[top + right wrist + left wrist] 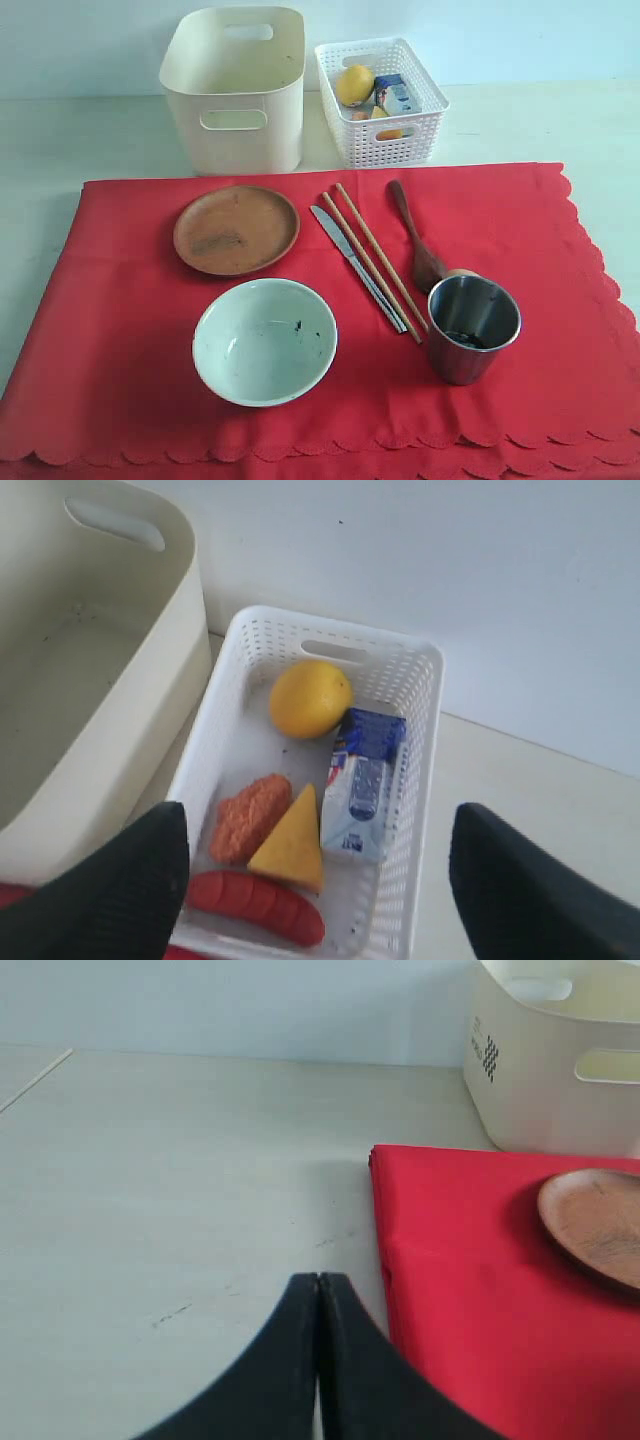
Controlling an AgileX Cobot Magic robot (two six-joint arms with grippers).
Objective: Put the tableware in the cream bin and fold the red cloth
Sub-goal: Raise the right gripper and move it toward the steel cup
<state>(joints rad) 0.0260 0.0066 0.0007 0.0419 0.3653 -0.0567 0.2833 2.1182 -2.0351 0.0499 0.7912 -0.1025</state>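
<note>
A pale tabletop (60,140): a round brown plate (237,230) and more tableware crowd the bright red cloth (120,330), so clearing precedes folding; the tall cream plastic bin (232,150) stands far. My left gripper (318,1360), closed and empty, flanks the cloth's left edge. My right gripper (318,880) gapes empty above a white lattice basket (425,695).

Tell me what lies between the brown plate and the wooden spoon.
The exterior view shows the metal knife and the chopsticks lying side by side there.
</note>
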